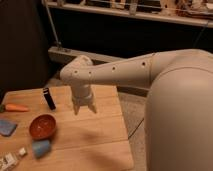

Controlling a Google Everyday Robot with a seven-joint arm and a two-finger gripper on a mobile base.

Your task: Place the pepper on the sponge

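Dangling the hand (84, 108) released, empty, over mid-tabletop (100, 135).
Looking well left for the pepper (15, 107), lying lengthwise left-to-right by the edge.

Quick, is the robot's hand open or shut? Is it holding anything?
Gripper: open, holding nothing, hanging above the wooden table. The pepper lies on the table, well apart from it.

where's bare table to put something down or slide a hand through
Free: the right half of the table, from the bowl to the right edge, under and beyond the tool hanging over mid-table. Crowded: the left side, where pepper, sponge, bowl and blue cup sit close together.
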